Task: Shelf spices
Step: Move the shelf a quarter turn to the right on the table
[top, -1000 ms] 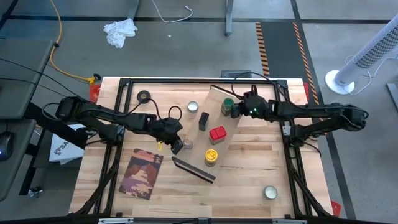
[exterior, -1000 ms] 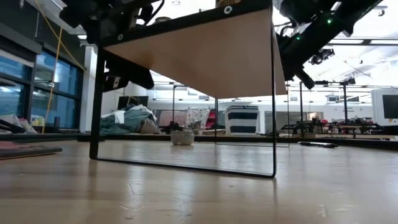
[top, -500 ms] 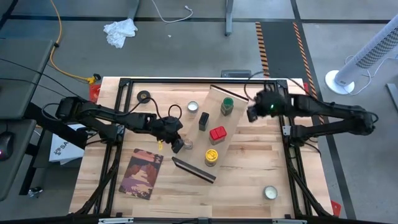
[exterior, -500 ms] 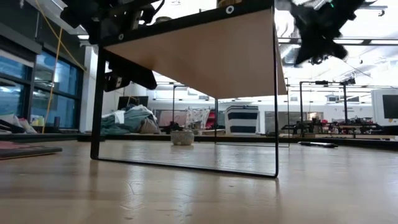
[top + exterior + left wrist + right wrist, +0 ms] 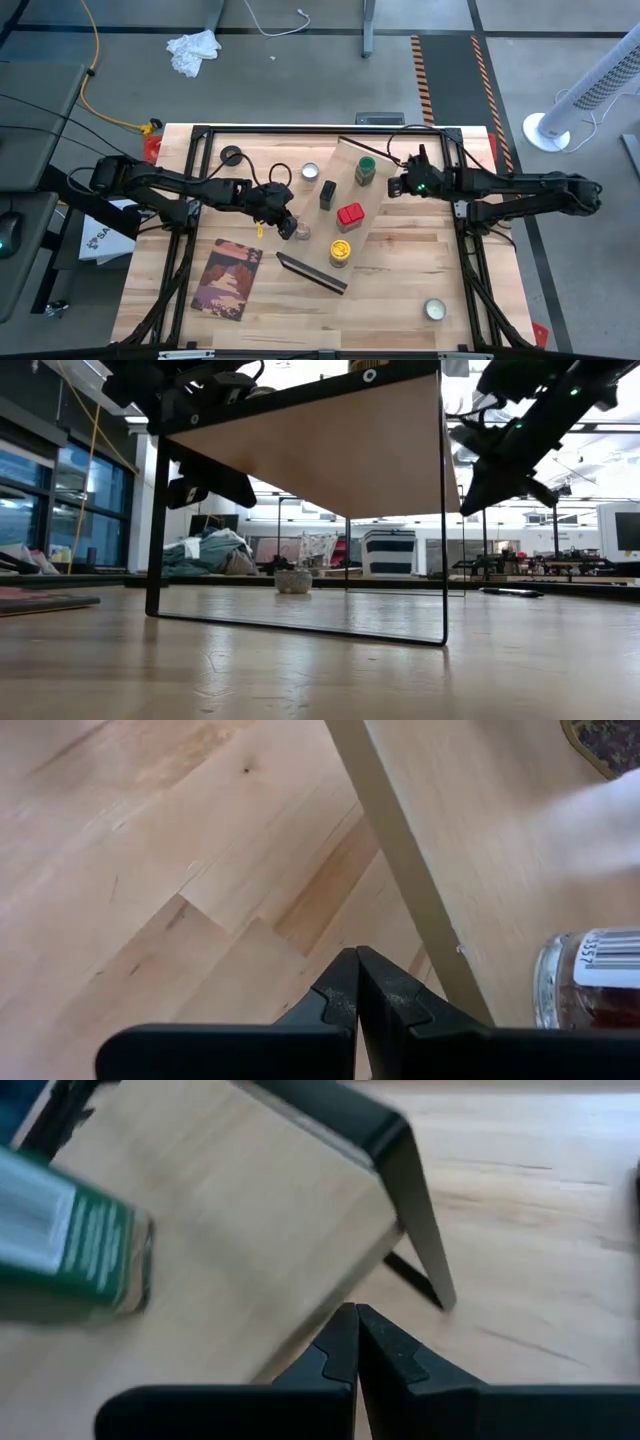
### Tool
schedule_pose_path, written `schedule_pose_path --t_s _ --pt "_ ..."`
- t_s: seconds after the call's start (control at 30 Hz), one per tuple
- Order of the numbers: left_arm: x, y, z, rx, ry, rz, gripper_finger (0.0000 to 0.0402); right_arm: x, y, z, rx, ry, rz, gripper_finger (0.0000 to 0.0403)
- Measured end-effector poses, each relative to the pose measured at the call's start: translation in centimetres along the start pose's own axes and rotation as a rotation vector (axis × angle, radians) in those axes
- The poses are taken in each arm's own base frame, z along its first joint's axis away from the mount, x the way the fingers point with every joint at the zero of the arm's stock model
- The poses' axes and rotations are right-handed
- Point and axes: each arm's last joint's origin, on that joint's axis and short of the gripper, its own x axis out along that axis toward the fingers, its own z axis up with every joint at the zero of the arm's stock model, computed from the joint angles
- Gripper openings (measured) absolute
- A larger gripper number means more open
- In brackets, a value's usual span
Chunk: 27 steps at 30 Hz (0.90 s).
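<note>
Hovering right gripper (image 5: 394, 187) beside shelf's (image 5: 395, 205) right edge, fingers pressed together, empty | green-lidded jar (image 5: 366, 171), red-topped one (image 5: 350, 215), yellow-lidded jar (image 5: 340, 252) on shelf | left gripper (image 5: 288, 228) closed, empty, by tiny clear jar (image 5: 301, 232) | black square tin (image 5: 327, 194) on shelf (image 5: 400, 300)

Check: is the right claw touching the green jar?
Apart. In the high view, bare shelf board shows between the right claw and the green jar; its fingers are closed on nothing.
</note>
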Motion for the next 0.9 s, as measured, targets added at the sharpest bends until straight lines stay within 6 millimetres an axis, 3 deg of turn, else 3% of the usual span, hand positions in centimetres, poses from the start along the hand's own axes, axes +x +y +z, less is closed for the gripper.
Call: schedule_pose_path --t_s 0.3,0.43,0.7,0.9 --pt "1.8 -0.3 -0.3 -0.056 0.009 -0.009 0.0000 3.7 1.0 2.1 0.022 -0.088 0.077 0.0000" --pt "2.9 -0.3 -0.5 -0.052 0.017 -0.021 0.0000 4.4 1.1 2.7 0.042 -0.093 0.126 0.0000" --pt "3.1 -0.2 0.7 -0.052 -0.056 -0.061 0.0000 3.0 0.4 4.8 0.016 -0.180 0.192 0.0000" --pt "2.7 0.7 1.4 0.004 0.025 -0.125 0.0000 0.0 -0.2 6.1 -0.040 -0.268 0.278 0.0000"
